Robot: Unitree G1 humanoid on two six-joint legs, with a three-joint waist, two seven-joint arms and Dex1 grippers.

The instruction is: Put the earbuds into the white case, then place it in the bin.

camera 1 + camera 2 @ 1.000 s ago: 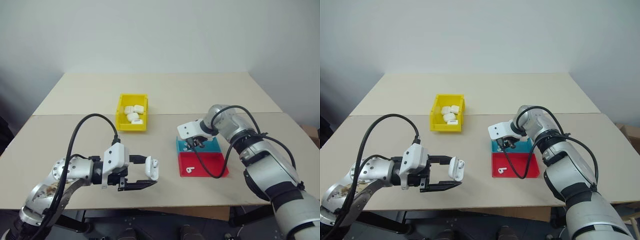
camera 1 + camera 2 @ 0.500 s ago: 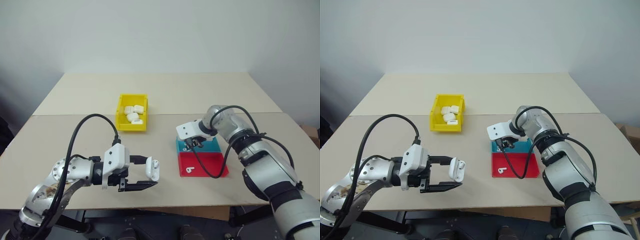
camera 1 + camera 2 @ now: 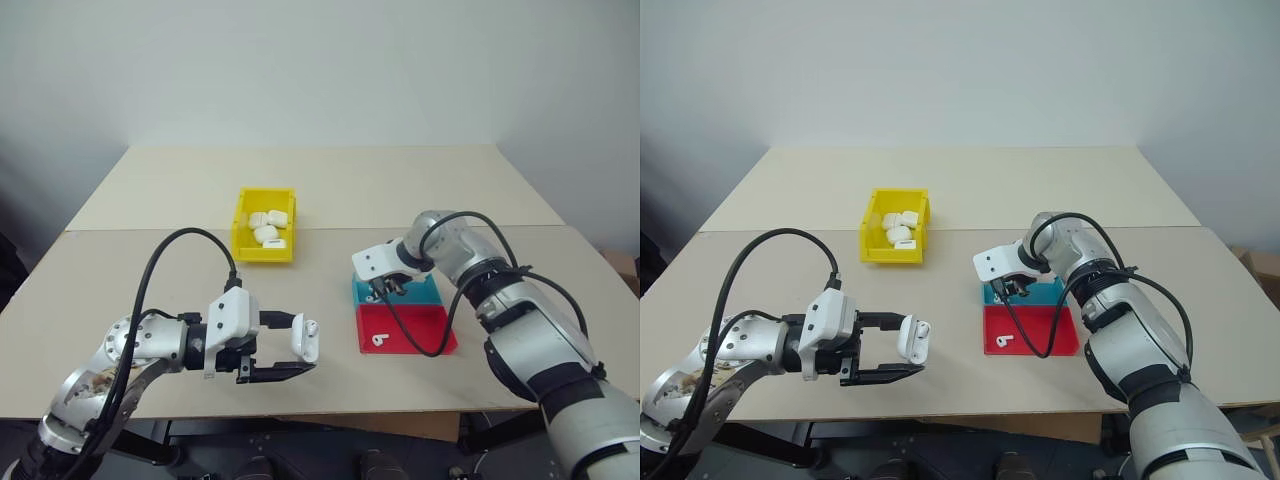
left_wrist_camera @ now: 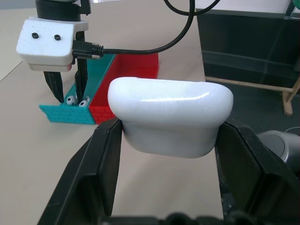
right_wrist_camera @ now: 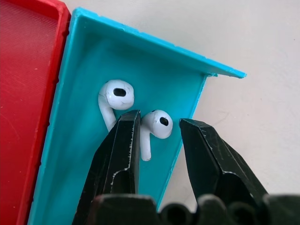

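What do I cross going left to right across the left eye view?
Left gripper holding the white case → yellow bin overlaps it, so skipped → red tray and blue tray with the right gripper over them.

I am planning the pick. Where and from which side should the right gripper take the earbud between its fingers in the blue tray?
Probably grip the earbud at its rounded head, from above: the stem lies flat on the blue tray floor, and the open right gripper already straddles it.

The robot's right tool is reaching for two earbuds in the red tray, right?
Not quite. The right tool is reaching for two earbuds, but they lie in the blue tray, not the red tray beside it. The right wrist view shows this.
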